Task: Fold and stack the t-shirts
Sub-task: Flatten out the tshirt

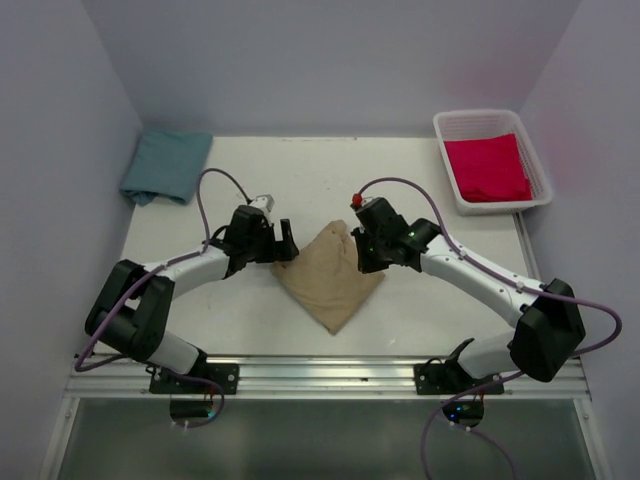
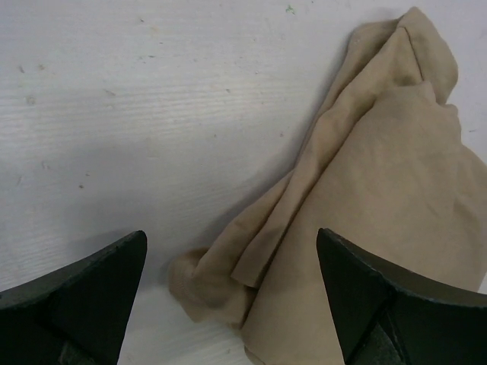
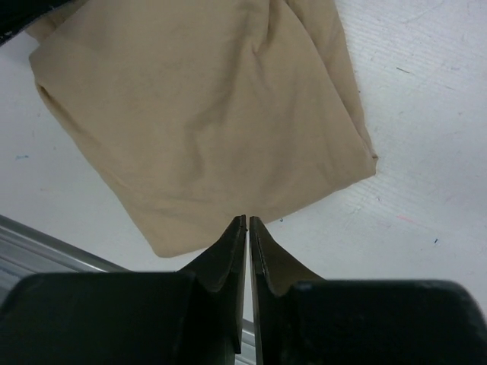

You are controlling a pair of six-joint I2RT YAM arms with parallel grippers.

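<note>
While the tan t-shirt [image 1: 330, 282] lies crumpled mid-worktop [image 1: 300, 180] between my arms, my right hand [image 3: 248, 222] has its fingers pressed almost together in the air well above the shirt; no cloth is caught. My left hand [image 2: 230, 236] is spread wide, holding nothing, with a bunched corner below it.

Risks:
- Right pinch is empty or takes one layer only, so a lift would drag the shirt unevenly.
- Left closes on the wad rather than a clean edge, skewing the fold.

Teal t-shirt [image 1: 165, 165] sits far left. Red t-shirt [image 1: 487, 168] is in the basket [image 1: 445, 125].

On table [image 1: 450, 330] centre: shirt [image 1: 330, 280]; basket [image 1: 478, 116] far-right corner.
</note>
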